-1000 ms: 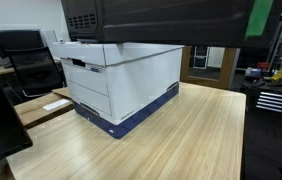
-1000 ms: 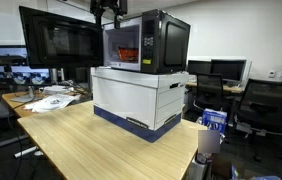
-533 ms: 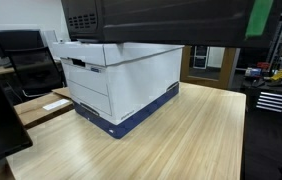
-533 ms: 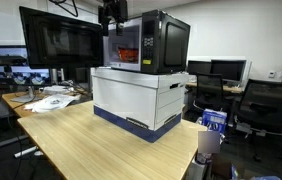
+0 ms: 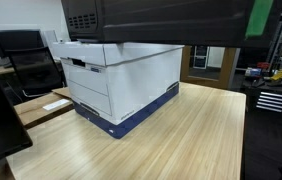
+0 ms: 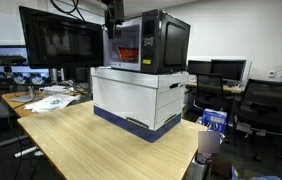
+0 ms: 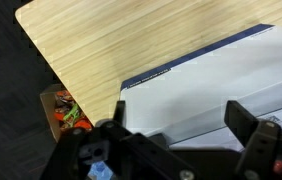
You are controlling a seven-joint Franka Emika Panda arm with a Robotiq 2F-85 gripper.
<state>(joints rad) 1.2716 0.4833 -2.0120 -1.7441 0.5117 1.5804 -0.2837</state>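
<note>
Tool (image 6: 112, 11) shifted slightly toward microwave (image 6: 146, 42), jaws wide, empty; microwave level, long axis along box (image 6: 131, 95).

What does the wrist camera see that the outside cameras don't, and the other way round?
Only the wrist view: a bin of orange and green items down beside the table's corner. Only an exterior view: the black microwave standing on the box, plus office chairs and monitors. Shared: the open gripper, the white box with blue trim, and the wooden table.
</note>
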